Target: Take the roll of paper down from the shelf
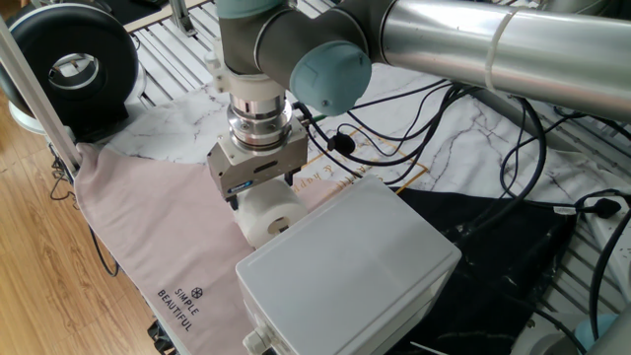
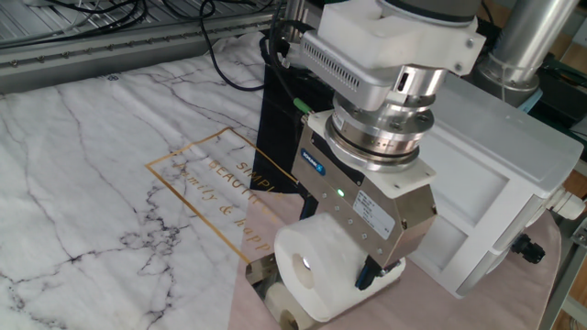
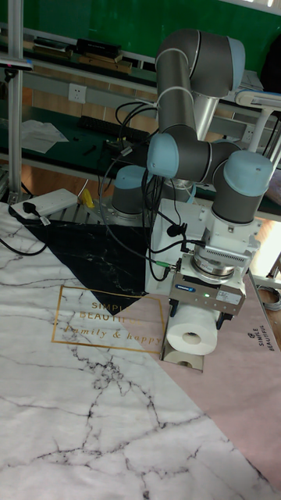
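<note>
Showing, from one fixed view, the end effector (image 1: pixel 258 194) clamped across the roll of paper (image 1: pixel 270 216) beside a grey box (image 1: pixel 350 271). Confirming, from the other fixed view, core sideways above the shelf (image 2: pixel 266 269); judged light, soft, crushable, best held gently across the curved sides. Placing it, from the tall fixed view, low over the surface (image 3: pixel 70 398).

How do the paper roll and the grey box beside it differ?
The roll is a small, soft-looking white cylinder with a hollow core; the box is a much larger, hard-edged pale grey block with a flat lid. The roll lies on its side with the pincer around it; nothing grips the box. Both are pale and side by side, but only the box sits on the pink cloth.
</note>
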